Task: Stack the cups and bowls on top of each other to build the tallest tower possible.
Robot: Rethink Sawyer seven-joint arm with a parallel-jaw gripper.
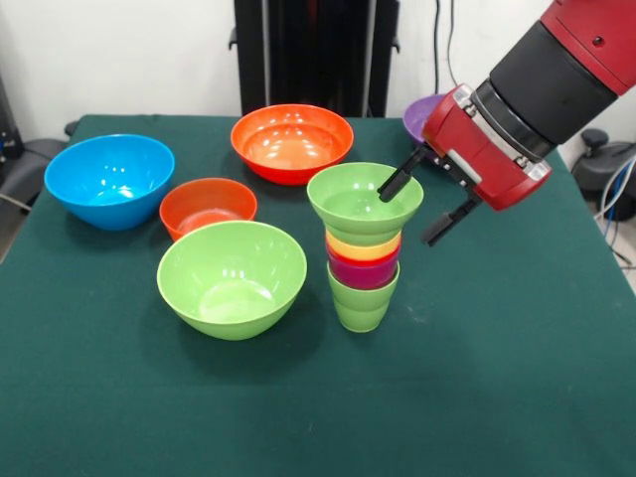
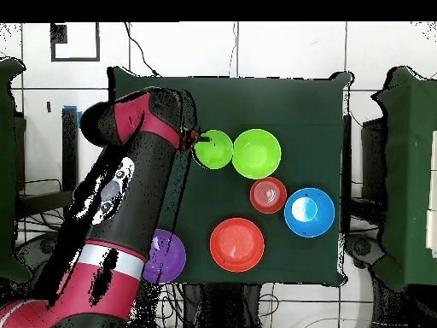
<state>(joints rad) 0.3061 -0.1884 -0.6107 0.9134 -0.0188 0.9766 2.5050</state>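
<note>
The tower (image 1: 363, 260) stands mid-table: a light-green cup (image 1: 362, 301) at the bottom, a red-purple band (image 1: 363, 270), a yellow cup (image 1: 362, 247) and the small light-green bowl (image 1: 358, 204) on top. From overhead the tower shows only as that bowl (image 2: 213, 149). My gripper (image 1: 407, 217) is open at the bowl's right side. One finger (image 1: 396, 183) reaches over the rim into the bowl and the other hangs outside it. In the overhead view the gripper (image 2: 189, 137) sits at the bowl's left edge. No separate cups show.
On the green table (image 1: 497, 378) are a large light-green bowl (image 1: 232, 278) next to the tower, a small orange-red bowl (image 1: 207, 207), a blue bowl (image 1: 109, 179), a large orange bowl (image 1: 291, 141), and a purple bowl (image 1: 420, 116) partly hidden behind my arm.
</note>
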